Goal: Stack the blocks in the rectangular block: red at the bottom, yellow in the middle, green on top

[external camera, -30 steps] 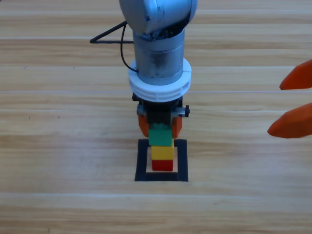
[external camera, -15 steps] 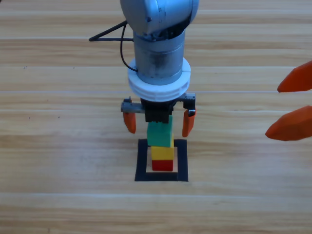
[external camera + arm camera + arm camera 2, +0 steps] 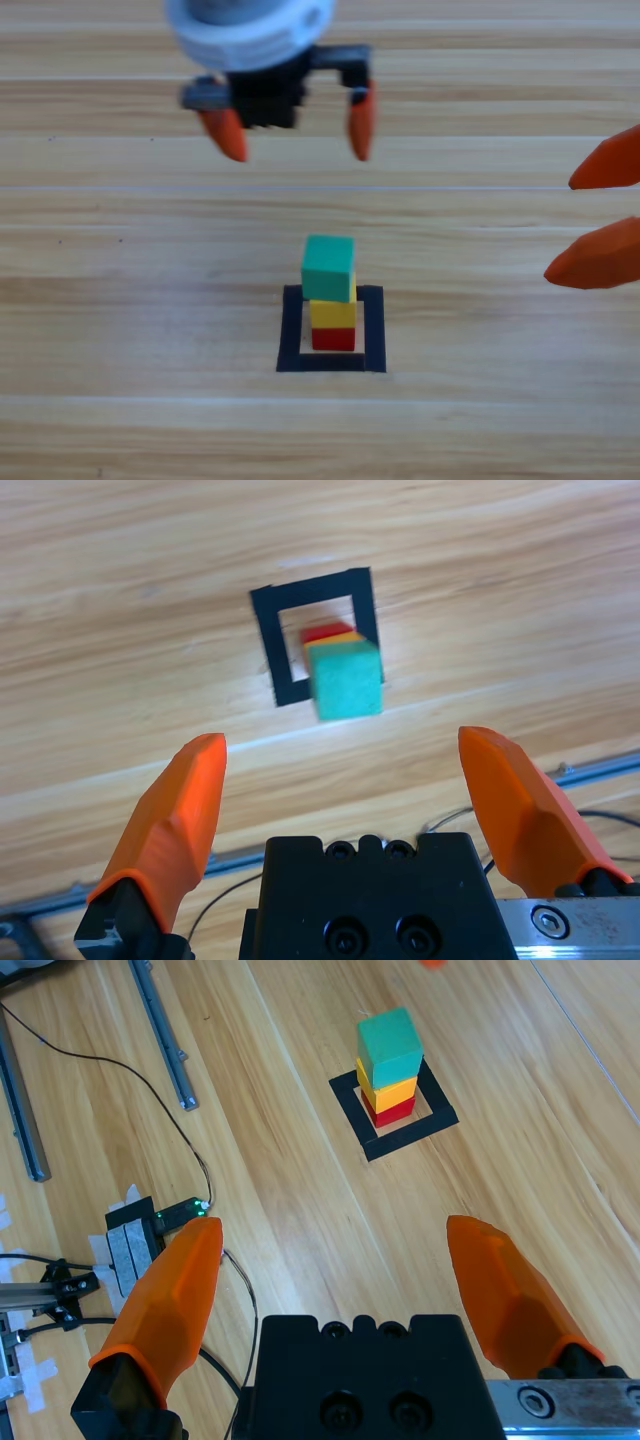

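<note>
The left gripper [image 3: 293, 133] has let go, jaws spread, and lifted clear of green [image 3: 329, 268], leaving the stack complete.

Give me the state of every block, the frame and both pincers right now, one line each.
Red block: inside the tape frame, bottom of the stack.
Yellow block: on the red one, middle.
Green block: on top, free of any grip.
Tape frame: flat on the table, encloses the stack.
Left pincer: open, empty, beyond the stack near the top edge.
Right pincer: open, empty, at the right edge.
</note>
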